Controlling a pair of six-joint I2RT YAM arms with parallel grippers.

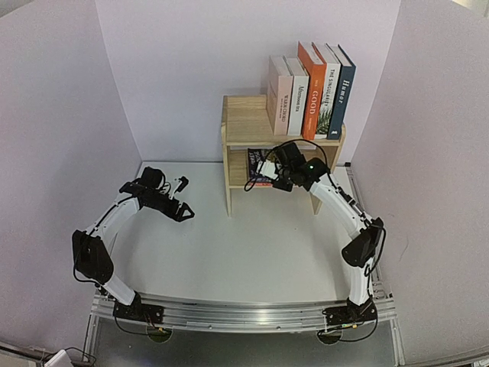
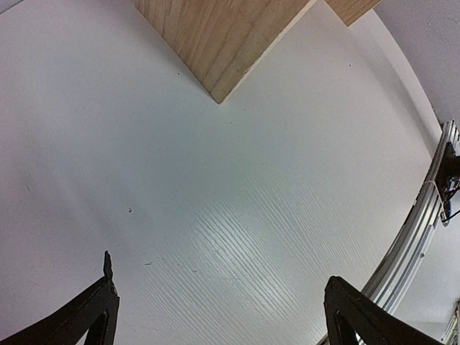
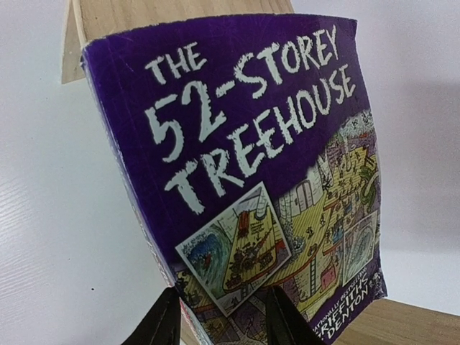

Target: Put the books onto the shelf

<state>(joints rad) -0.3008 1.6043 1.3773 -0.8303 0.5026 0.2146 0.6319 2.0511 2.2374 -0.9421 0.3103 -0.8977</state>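
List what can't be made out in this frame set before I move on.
- Top view: the right gripper covers the lower tier of the shelf; how many books stand there is hidden.
- Right wrist view: the purple paperback fills the frame and its bottom is cut off; whether it is gripped is unconfirmed.
- Left wrist view: the left gripper is cut off by the bottom edge.

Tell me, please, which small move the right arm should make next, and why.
Probably ease forward a little: the right pincer seems to hold the purple paperback book tilted at the lower tier of the light wooden shelf, not yet standing upright there.
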